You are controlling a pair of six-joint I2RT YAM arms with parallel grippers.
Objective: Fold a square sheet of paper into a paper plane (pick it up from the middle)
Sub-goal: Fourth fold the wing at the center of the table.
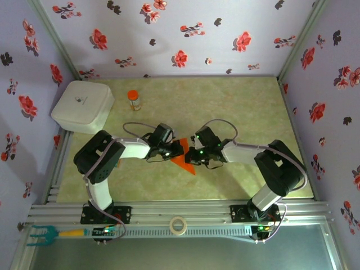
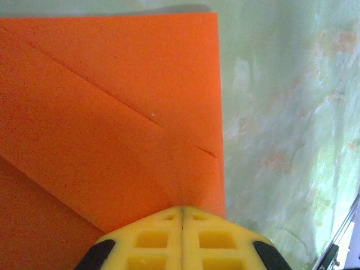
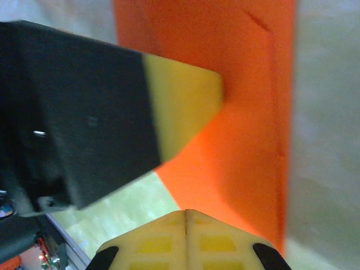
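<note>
From the top camera I see both arms reaching inward and meeting at mid-table, with the paper (image 1: pixel 185 161) between the left gripper (image 1: pixel 175 149) and the right gripper (image 1: pixel 191 153). From up there only an orange wedge of it pokes out toward the bases, and I cannot judge the jaws. That view also gives me a white box (image 1: pixel 82 107) at the far left, a bottle (image 1: pixel 134 100) beside it, and a tape roll (image 1: pixel 178 225) on the near rail.

The left wrist camera shows the folds: creased, layered paper (image 2: pixel 112 112) lying on the green table (image 2: pixel 292 140). Its yellow jaws are pressed together, and the paper's near corner runs into their seam.

The right wrist camera shows its own jaws likewise closed, sliding over the paper (image 3: pixel 242 112) toward its near tip. One left finger (image 3: pixel 180 107) crosses in front of the sheet from the left.
</note>
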